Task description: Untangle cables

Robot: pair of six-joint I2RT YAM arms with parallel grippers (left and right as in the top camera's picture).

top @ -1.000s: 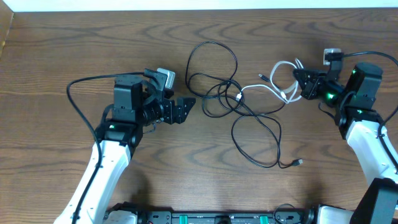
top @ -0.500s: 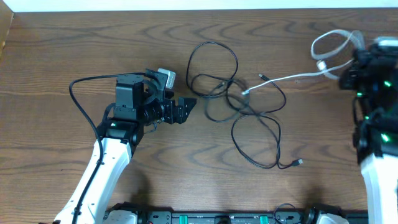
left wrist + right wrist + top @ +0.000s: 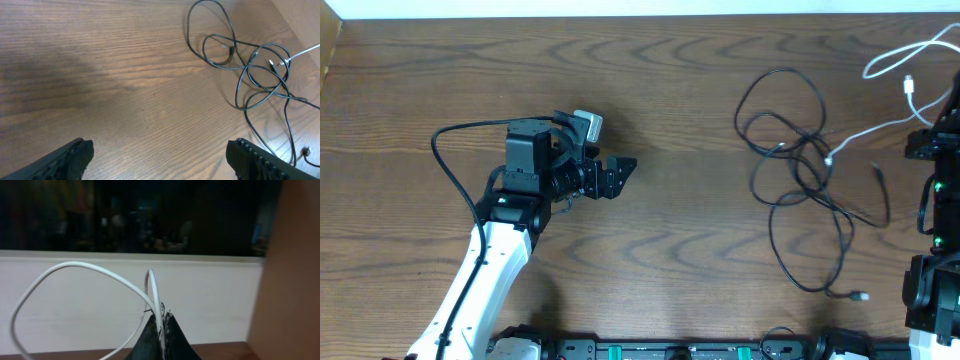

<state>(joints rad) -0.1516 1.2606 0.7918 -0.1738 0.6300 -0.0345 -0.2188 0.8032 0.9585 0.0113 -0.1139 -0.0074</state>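
Note:
The black cables [image 3: 800,170] lie in a loose tangle on the right half of the table, one plug end [image 3: 860,296] trailing toward the front. A white cable [image 3: 910,60] runs from the tangle up to the far right corner. My right gripper [image 3: 161,324] is shut on this white cable [image 3: 152,287], which loops up over the fingers. It is lifted at the table's right edge. My left gripper [image 3: 617,176] hovers open and empty at centre-left, well apart from the tangle. In the left wrist view the black cables [image 3: 250,65] lie ahead to the right of the spread fingers [image 3: 75,157].
The left arm's own thick black wire [image 3: 445,150] loops beside its body. The right arm [image 3: 932,150] stands at the right table edge. A white wall [image 3: 210,295] and a wooden side panel [image 3: 295,255] show behind the right gripper.
The right gripper has risen and pulled rightward with the white cable. The black tangle was dragged from the table's centre to the right. The left arm stayed put, jaws slightly wider.

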